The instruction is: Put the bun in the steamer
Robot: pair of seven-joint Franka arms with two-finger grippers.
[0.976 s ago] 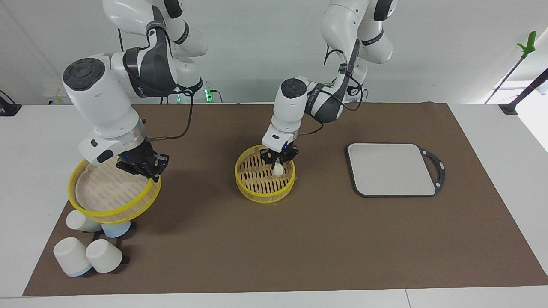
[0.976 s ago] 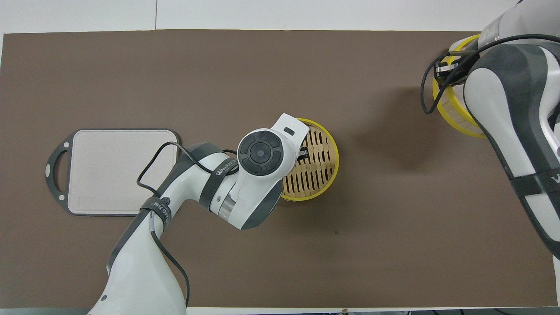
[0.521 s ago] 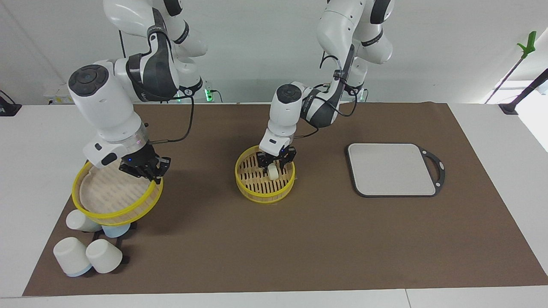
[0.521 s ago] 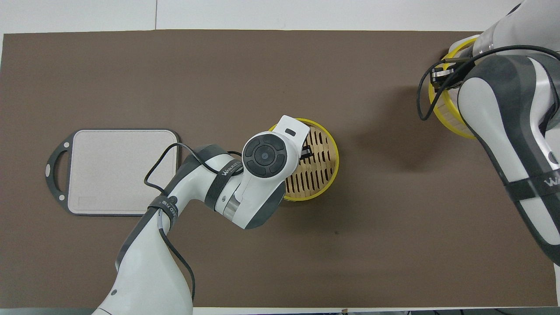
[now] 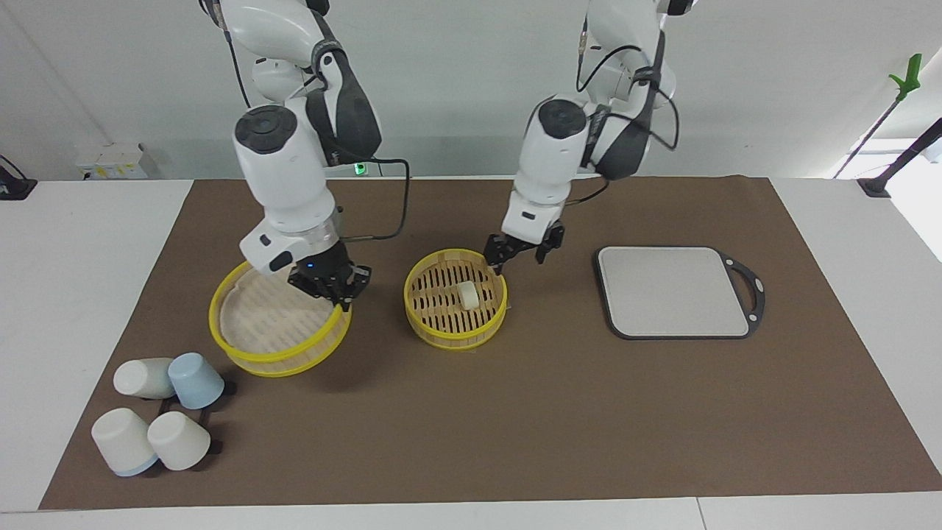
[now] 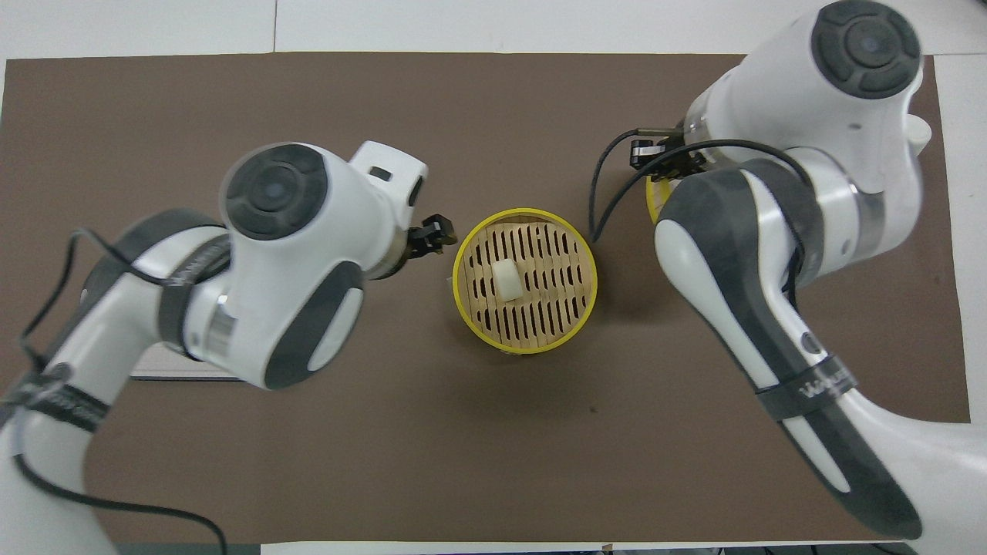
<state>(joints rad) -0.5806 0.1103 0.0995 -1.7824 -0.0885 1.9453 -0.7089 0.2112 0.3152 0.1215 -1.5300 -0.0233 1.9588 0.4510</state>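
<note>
The steamer (image 5: 455, 324) is a yellow-rimmed bamboo basket at the middle of the brown mat, also in the overhead view (image 6: 570, 308). The cream-white bun (image 5: 468, 294) lies free on its slatted floor (image 6: 506, 279). My left gripper (image 5: 519, 259) is open and empty, raised over the steamer's rim on the board's side (image 6: 433, 231). My right gripper (image 5: 331, 291) is shut on the rim of the steamer lid (image 5: 265, 316) and holds it tilted above the mat beside the steamer. In the overhead view only a yellow sliver of the lid (image 6: 650, 206) shows under the right arm.
A grey black-edged board (image 5: 673, 291) lies toward the left arm's end of the table. Several cups (image 5: 147, 419) are at the right arm's end, farther from the robots than the lid.
The left gripper opened, left the bun in the steamer, then rose and drew back toward the board. The right arm carried the lid from over the cups toward the steamer.
</note>
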